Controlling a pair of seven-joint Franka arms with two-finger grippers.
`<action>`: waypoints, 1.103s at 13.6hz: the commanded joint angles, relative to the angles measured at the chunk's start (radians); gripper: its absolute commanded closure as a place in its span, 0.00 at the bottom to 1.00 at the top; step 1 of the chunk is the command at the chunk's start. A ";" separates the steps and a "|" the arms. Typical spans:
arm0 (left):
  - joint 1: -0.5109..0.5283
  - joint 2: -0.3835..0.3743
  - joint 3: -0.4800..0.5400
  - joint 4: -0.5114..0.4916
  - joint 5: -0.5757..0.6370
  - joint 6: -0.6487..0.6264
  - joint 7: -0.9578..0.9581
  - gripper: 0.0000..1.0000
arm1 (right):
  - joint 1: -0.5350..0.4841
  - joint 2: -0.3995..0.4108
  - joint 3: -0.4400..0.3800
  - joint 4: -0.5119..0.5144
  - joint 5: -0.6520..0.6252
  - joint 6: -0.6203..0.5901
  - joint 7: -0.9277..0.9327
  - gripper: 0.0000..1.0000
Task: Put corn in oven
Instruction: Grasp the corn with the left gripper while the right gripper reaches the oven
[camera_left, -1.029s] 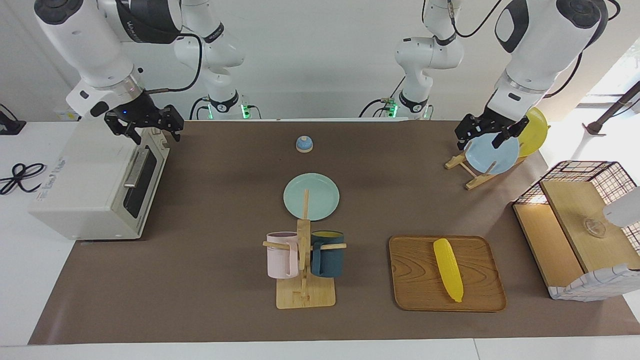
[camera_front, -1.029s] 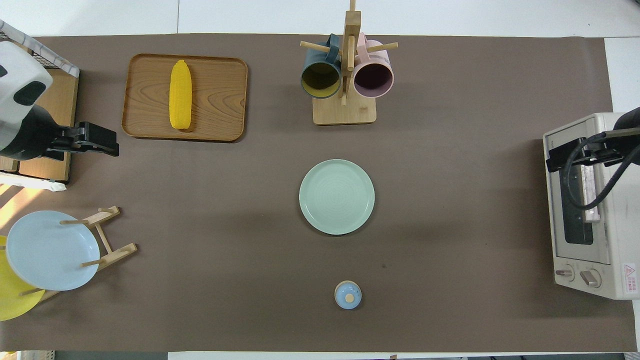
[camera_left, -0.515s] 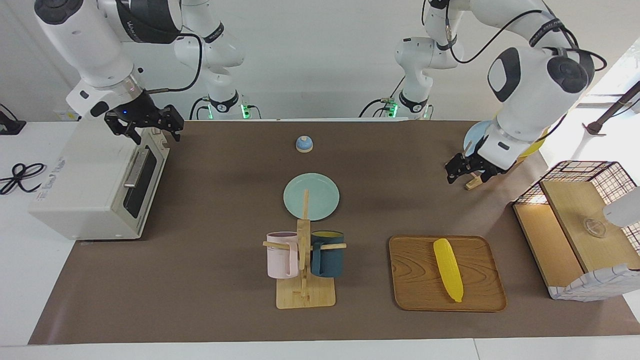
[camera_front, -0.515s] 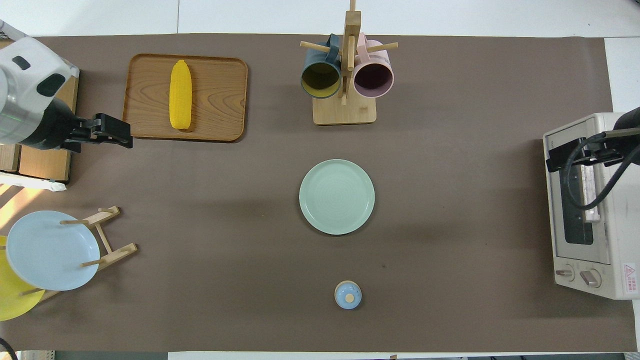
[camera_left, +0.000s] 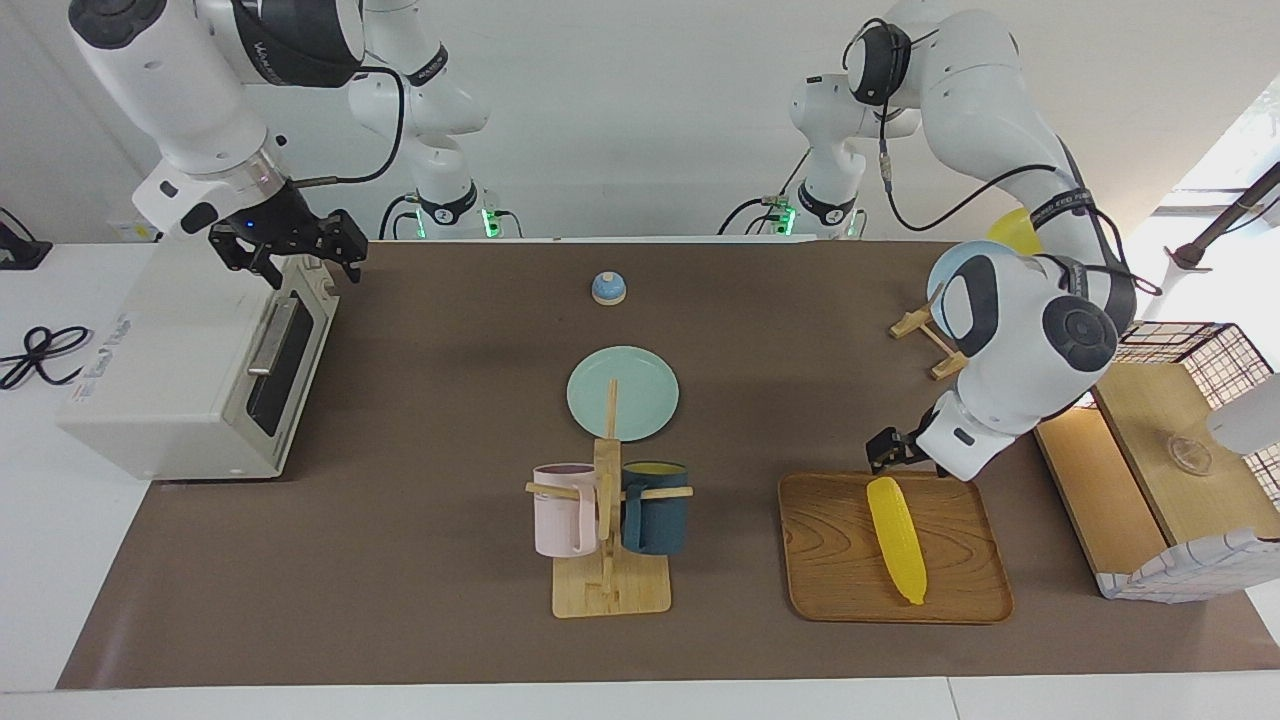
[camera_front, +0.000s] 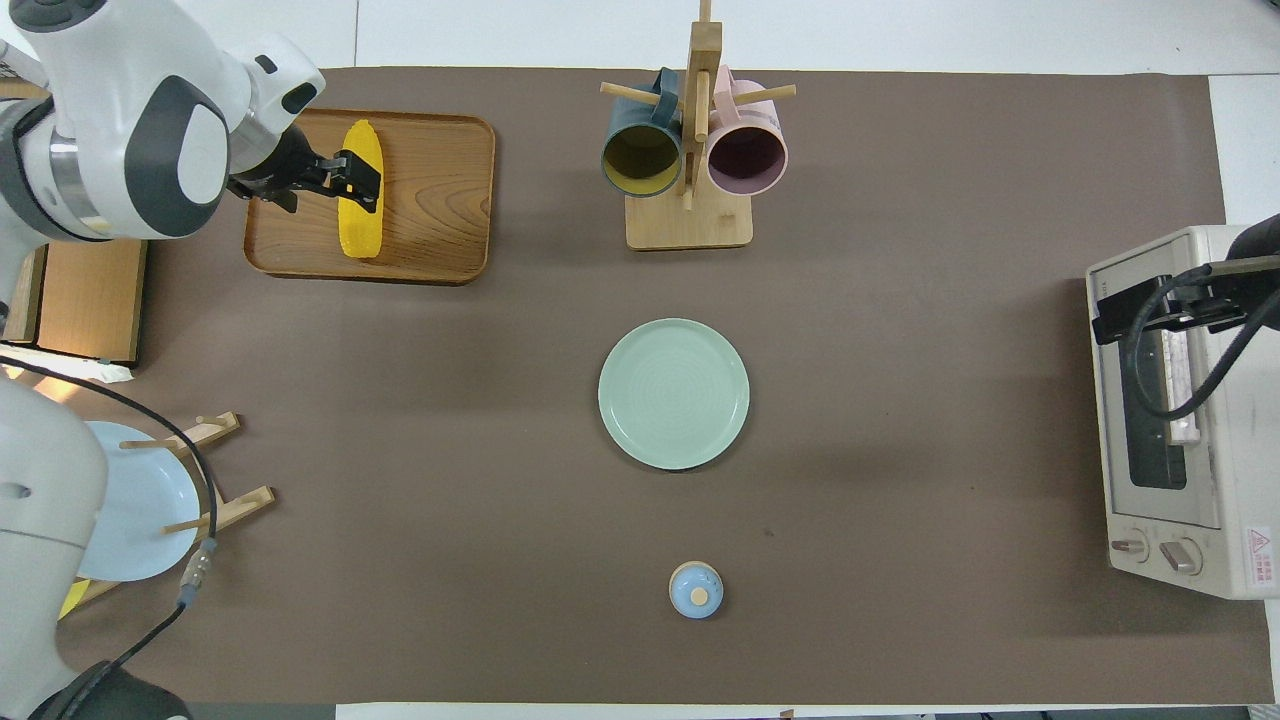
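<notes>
While the corn (camera_left: 896, 538) lies lengthwise on the wooden tray (camera_left: 830, 560) toward the left arm's end of the table, the left gripper (camera_left: 884, 452) hangs over the cob's end nearer the robots; whether its fingers are apart I cannot tell. At the right arm's end, the right gripper (camera_left: 290, 250) waits, spread wide, over the toaster oven (camera_left: 170, 370), whose door is closed.

Corn (camera_left: 896, 538) lies on tray (camera_left: 830, 570), well apart from oven (camera_left: 190, 370).
</notes>
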 joint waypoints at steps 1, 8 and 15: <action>0.002 0.098 0.013 0.094 -0.003 0.064 0.029 0.00 | -0.006 -0.014 0.003 -0.013 0.017 0.012 0.015 0.00; 0.005 0.149 0.021 0.068 0.025 0.169 0.078 0.00 | -0.003 -0.032 0.003 -0.055 0.017 0.052 0.009 0.00; -0.002 0.154 0.021 0.046 0.039 0.189 0.080 0.00 | -0.011 -0.067 0.003 -0.137 0.017 0.093 0.008 0.89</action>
